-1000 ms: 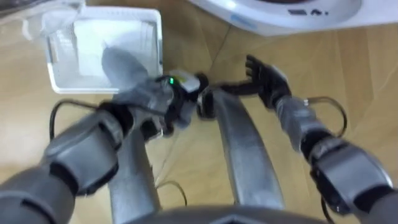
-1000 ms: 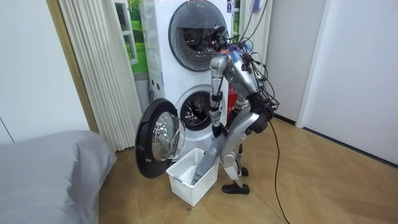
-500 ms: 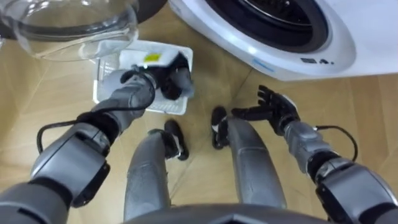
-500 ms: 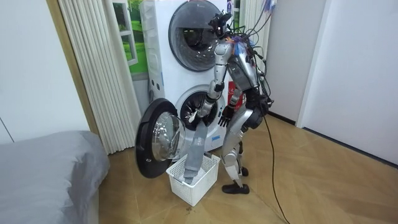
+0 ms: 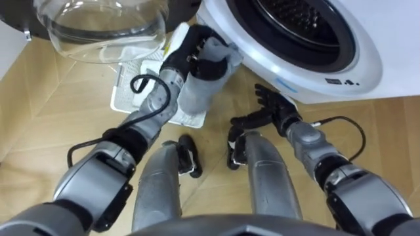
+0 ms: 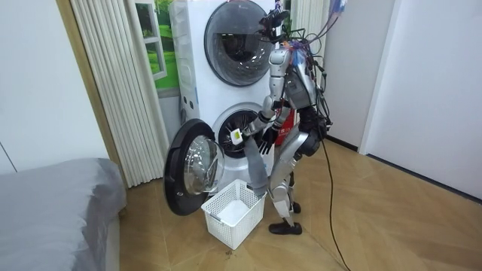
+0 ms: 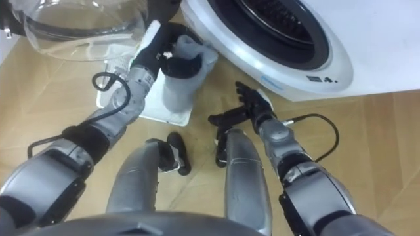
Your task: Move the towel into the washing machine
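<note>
Black left hand clenched on top of grey towel, held up beside washing machine at its open mouth, tail hanging over white basket, likely to clear the rim. Right hand spread slack, low, empty, probably for balance.

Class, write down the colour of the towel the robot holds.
Plain grey. The towel shows best in the left eye view, hanging from the left hand.
</note>
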You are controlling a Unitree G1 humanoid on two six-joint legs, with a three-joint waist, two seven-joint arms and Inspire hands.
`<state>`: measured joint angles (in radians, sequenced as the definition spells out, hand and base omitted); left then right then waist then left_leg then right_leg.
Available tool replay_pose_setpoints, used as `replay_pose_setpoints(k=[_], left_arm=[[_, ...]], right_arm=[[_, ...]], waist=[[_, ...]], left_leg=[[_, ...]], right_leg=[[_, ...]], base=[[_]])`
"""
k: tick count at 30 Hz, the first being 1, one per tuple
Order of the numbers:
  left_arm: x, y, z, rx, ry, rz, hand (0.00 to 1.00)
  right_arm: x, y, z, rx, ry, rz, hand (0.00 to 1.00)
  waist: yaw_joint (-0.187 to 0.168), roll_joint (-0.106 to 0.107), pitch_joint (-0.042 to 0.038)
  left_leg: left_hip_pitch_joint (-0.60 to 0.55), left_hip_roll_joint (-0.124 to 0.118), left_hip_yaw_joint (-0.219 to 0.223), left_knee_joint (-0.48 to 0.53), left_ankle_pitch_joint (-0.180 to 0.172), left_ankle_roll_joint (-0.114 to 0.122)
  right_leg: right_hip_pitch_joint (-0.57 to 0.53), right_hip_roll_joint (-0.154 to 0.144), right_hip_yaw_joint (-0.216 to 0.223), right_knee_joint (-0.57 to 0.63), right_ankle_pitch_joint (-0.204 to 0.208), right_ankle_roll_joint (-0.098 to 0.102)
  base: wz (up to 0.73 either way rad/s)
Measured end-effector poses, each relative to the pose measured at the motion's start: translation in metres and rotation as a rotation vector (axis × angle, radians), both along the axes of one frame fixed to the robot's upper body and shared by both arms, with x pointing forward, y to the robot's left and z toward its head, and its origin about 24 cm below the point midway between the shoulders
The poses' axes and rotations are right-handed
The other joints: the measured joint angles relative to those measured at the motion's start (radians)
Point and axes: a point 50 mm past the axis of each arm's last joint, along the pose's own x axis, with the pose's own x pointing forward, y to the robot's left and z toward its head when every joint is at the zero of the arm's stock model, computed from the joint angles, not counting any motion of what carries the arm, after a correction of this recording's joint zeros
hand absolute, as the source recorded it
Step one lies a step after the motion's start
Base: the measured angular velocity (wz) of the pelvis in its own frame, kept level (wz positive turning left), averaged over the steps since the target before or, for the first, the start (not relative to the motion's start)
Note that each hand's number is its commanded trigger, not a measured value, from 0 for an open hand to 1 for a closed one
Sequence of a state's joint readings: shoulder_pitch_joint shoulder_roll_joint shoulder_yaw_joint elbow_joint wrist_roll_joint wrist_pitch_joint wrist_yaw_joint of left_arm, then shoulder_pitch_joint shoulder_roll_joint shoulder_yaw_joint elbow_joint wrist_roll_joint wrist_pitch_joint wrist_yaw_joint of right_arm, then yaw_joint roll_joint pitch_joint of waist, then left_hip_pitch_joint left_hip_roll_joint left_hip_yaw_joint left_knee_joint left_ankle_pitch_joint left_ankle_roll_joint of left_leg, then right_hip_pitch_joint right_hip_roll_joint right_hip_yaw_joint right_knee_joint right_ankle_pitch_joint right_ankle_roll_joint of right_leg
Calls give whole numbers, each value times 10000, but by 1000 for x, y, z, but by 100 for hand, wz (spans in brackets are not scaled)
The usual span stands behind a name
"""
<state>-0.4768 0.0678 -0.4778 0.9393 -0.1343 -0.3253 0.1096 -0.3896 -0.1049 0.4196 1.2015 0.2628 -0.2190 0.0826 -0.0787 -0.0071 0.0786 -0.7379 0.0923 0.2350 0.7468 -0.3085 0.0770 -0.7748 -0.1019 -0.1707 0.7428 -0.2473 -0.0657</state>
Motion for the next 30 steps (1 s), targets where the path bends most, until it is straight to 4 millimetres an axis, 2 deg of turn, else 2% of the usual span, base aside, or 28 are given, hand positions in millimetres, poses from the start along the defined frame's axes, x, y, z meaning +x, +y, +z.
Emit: replay_pose_setpoints(k=[3,6,11,14,25,26,27,30], left_arm=[[-11,-1,-10,-1358,875,-24,100],[-16,-3,-16,-2440,1605,-274,100],[-18,-3,-14,-5314,2277,-115,100],[-26,-3,-20,-6685,2885,-78,100],[-33,-7,-27,-8566,4059,-589,100],[-34,-7,-28,-8744,4122,-516,100],[-36,-6,-30,-9056,4240,-388,100],[-38,-6,-32,-9645,4515,-82,100]], right_arm=[[-7,1,-5,28,210,129,0],[-17,0,-11,86,519,50,0],[-18,7,-12,495,589,120,0],[-19,7,-13,522,646,151,0],[-20,8,-14,522,938,482,0],[-20,8,-14,529,962,457,29],[-21,7,-15,520,1008,429,100],[-22,7,-16,504,1107,375,100]], waist=[[0,-85,-144],[6,-82,-196],[22,-89,-216],[17,-89,-216],[99,-69,-226],[99,-66,-227],[113,-49,-238],[258,-20,-255]], left_leg=[[88,14,-7,-41,1,1],[184,10,-117,-114,2,2],[213,6,-166,-320,75,15],[372,1,-169,-393,75,14],[575,9,-207,-609,119,-62],[570,13,-215,-611,119,-62],[550,21,-235,-619,120,-63],[507,39,-260,-611,120,-64]], right_leg=[[130,7,-41,-88,8,12],[341,20,-169,-280,40,40],[454,100,-202,-626,206,76],[629,108,-216,-713,199,100],[843,177,-256,-942,207,77],[847,182,-264,-959,210,72],[854,193,-286,-1004,220,64],[852,213,-317,-1051,233,66]], base=[[1],[7],[0],[0],[0],[0],[0],[1]])
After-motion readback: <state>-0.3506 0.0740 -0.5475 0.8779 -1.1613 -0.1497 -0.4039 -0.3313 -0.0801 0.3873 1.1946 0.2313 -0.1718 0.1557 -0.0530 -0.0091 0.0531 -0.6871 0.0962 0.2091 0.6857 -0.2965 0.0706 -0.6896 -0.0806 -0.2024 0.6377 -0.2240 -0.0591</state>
